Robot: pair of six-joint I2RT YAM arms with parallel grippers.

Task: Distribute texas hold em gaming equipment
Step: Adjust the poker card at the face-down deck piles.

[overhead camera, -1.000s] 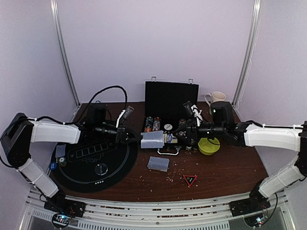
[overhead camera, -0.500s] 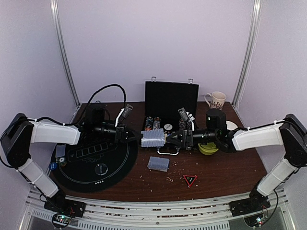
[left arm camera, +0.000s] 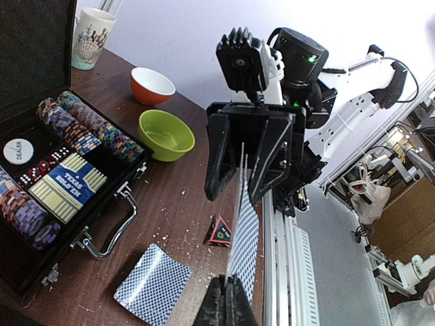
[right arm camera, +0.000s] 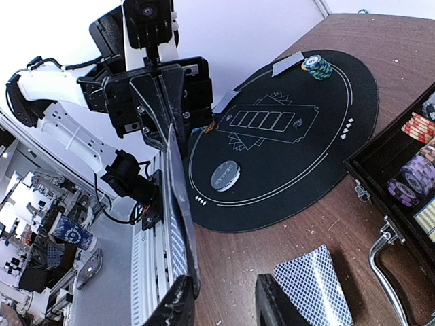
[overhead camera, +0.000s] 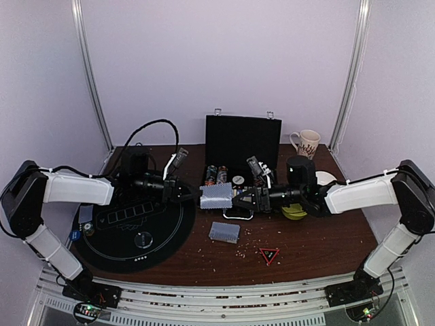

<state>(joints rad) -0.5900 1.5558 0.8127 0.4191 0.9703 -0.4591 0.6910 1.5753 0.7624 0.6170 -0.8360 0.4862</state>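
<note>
Open chip case (overhead camera: 242, 139) blocks the rear; card pile (overhead camera: 224, 232) lies centre; table (overhead camera: 326, 238) near right is passable.

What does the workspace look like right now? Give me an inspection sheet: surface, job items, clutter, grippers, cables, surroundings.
Surface: brown table, scattered with crumbs; round black mat on its left.
Job's things: held cards raised between the arms; card pile on the table; chips in the open case; chip stack and clear disc on the mat.
Clutter: green bowl, orange bowl, mug, red triangle.
Grippers: left gripper shut on the held cards; right gripper open, fingers straddling their far edge.
Cables: black cable looping behind the left arm.
Surroundings: pale walls, metal uprights.
</note>
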